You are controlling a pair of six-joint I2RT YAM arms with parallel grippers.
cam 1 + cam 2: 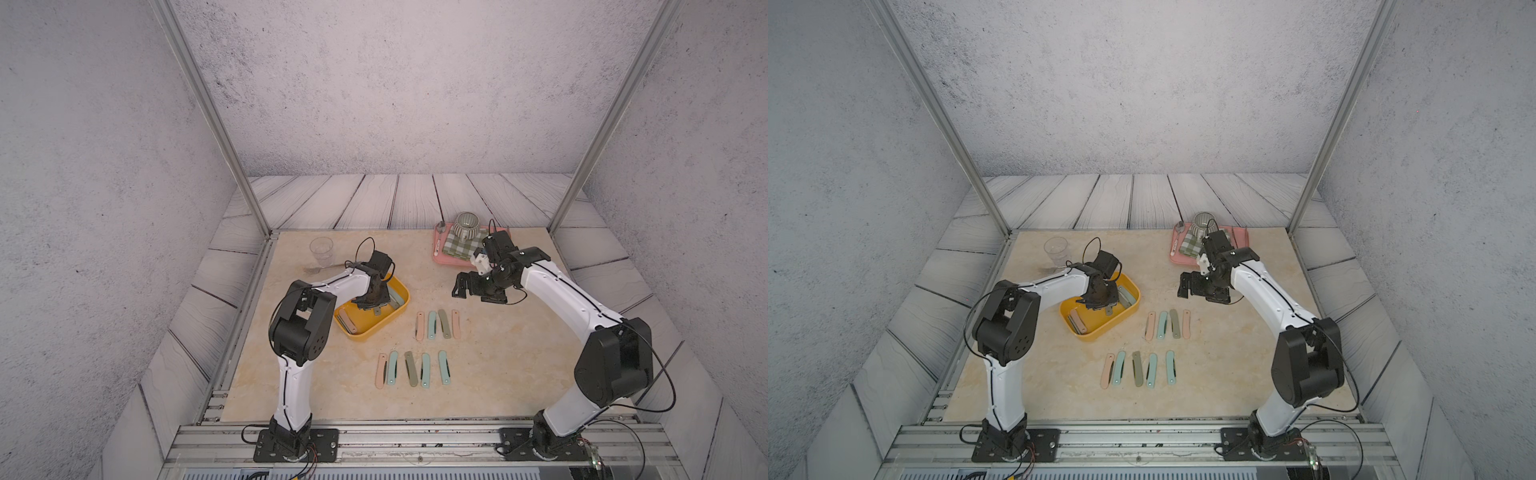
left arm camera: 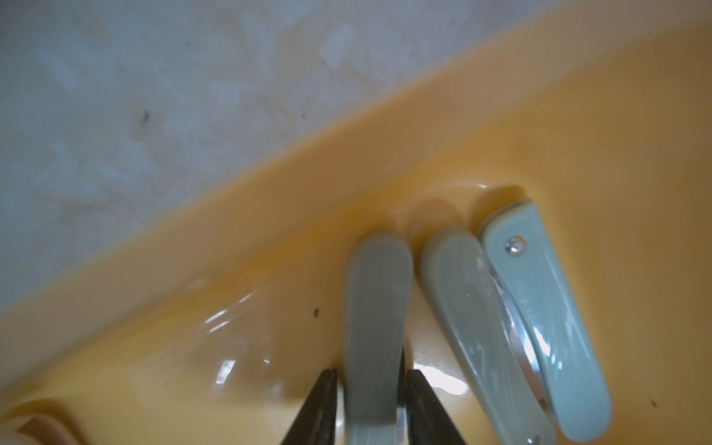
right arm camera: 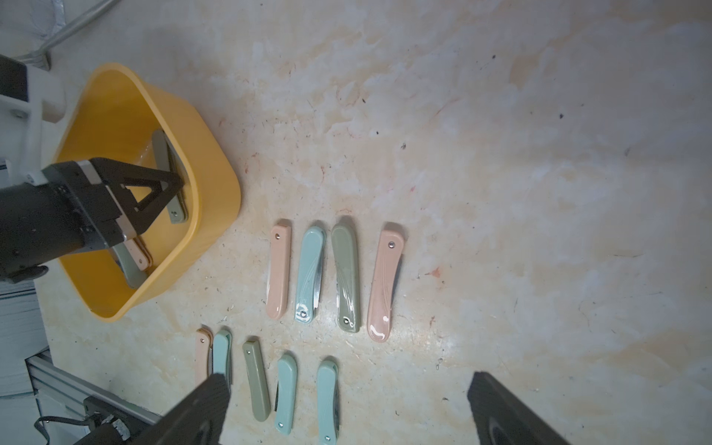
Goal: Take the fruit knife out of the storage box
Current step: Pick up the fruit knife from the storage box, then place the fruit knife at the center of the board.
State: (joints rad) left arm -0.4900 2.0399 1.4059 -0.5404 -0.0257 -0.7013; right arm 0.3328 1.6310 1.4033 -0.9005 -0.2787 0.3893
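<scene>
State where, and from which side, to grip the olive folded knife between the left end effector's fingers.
Across its narrow handle, mid-length, from above: the olive folded knife lies flat on the storage box floor, with gaps along both long edges.

The storage box (image 1: 360,333), a glossy yellow-orange tub with rounded corners and low walls, stands askew on the desk (image 1: 498,374). Inside it the fruit knife (image 2: 377,308), folded into its grey-green handle and slightly blurred, points at one long wall. The jaws of the left gripper (image 2: 370,371) flank its middle closely.
</scene>
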